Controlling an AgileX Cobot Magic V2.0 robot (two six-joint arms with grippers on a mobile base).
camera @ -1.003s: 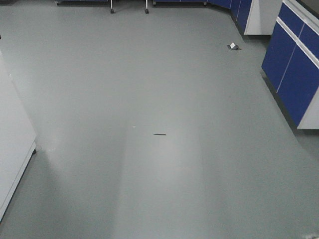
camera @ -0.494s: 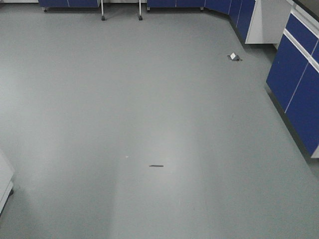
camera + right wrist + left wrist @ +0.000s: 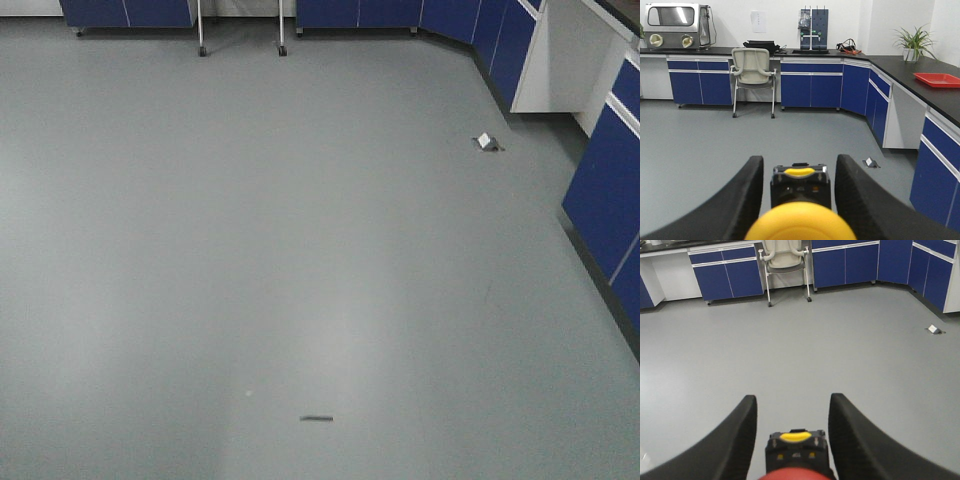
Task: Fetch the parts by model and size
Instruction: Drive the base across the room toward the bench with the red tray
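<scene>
Here, the left pincer [image 3: 792, 405] holds the red switch [image 3: 796, 452] and the right pincer [image 3: 799, 161] holds the yellow switch [image 3: 800, 222], caps toward the cameras, likely so the fetched parts ride secure over the floor [image 3: 200, 250].
The grey floor is smooth and glossy, bordered by blue cabinets [image 3: 812, 90] under a black table [image 3: 910, 67]. A pale chair [image 3: 754, 70] stands at the far wall. Each pincer looks clamped on its switch, black fingers snug against the black body. Each switch sits deep between the fingers, which seems a safe hold for travel. No drop-off spot shows. Smallest are a white scrap [image 3: 487, 142] near the right cabinets and a short dark mark [image 3: 316, 418] on the floor.
</scene>
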